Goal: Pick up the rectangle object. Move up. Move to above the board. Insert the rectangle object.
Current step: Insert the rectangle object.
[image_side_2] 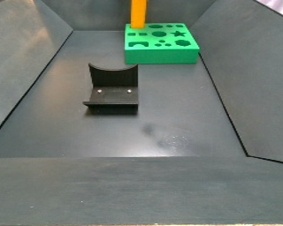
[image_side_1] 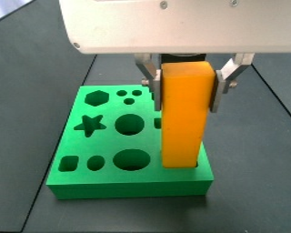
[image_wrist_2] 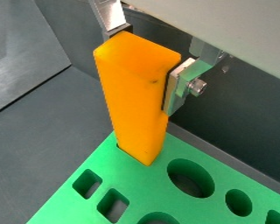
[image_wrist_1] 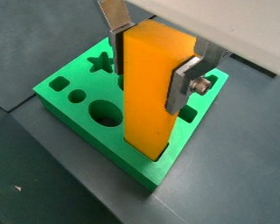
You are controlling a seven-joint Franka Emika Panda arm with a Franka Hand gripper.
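My gripper [image_wrist_1: 150, 66] is shut on the rectangle object [image_wrist_1: 149, 96], a tall orange block held upright near its top between the two silver fingers [image_wrist_1: 184, 80]. Both wrist views show the block [image_wrist_2: 133, 101] in the gripper [image_wrist_2: 146, 57], its lower end down at the bright green board [image_wrist_2: 143, 188]. In a side view the gripper [image_side_1: 185, 86] hangs over one side of the board [image_side_1: 112, 141], and the block [image_side_1: 185, 114] reaches the board's top face near an edge. The block's end sits in a cut-out. The board [image_wrist_1: 84, 79] has star, round and square holes.
A dark L-shaped fixture [image_side_2: 112, 88] stands on the grey floor, some way in front of the board [image_side_2: 179, 53]. Only the block's lower part [image_side_2: 138, 12] shows in that side view. Sloped dark walls [image_side_2: 38, 71] enclose the floor on both sides.
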